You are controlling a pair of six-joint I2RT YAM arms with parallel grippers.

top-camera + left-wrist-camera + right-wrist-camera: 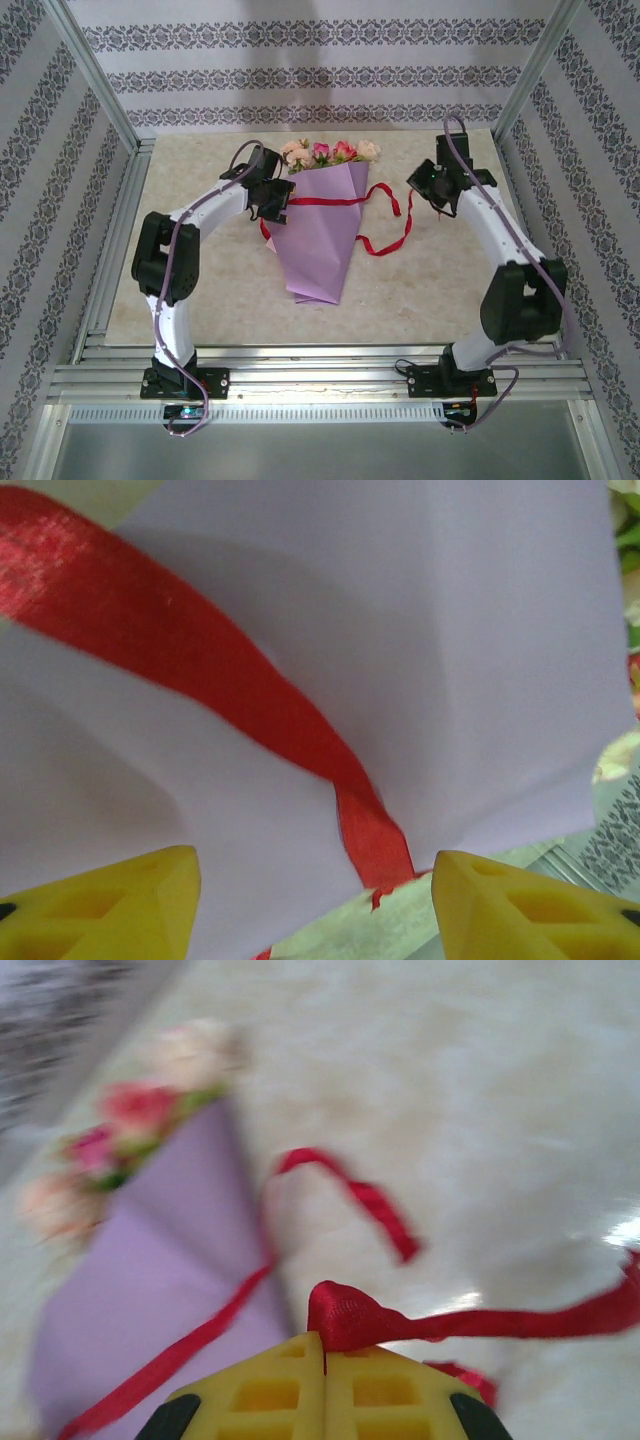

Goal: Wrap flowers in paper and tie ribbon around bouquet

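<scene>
Two arms of rounded white shells, the left arm (172,330) and the right arm (492,228), carry bulky black joint housings (165,255) at the elbows. Each rises from a black base plate (185,383) bolted at the worktop's 6 o'clock edge. A purple cable (243,150) trails along each arm. The left tool (315,910) and right tool (322,1385) have yellow fingers (100,905) moulded with square recesses, with black at their outer corners.

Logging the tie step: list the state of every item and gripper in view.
Bouquet: wrapped, lying flat.
Flowers: heads sticking out of the paper.
Ribbon: across the paper, ends loose, no bow visible.
Left gripper: open above paper and ribbon.
Right gripper: shut on the ribbon.
</scene>
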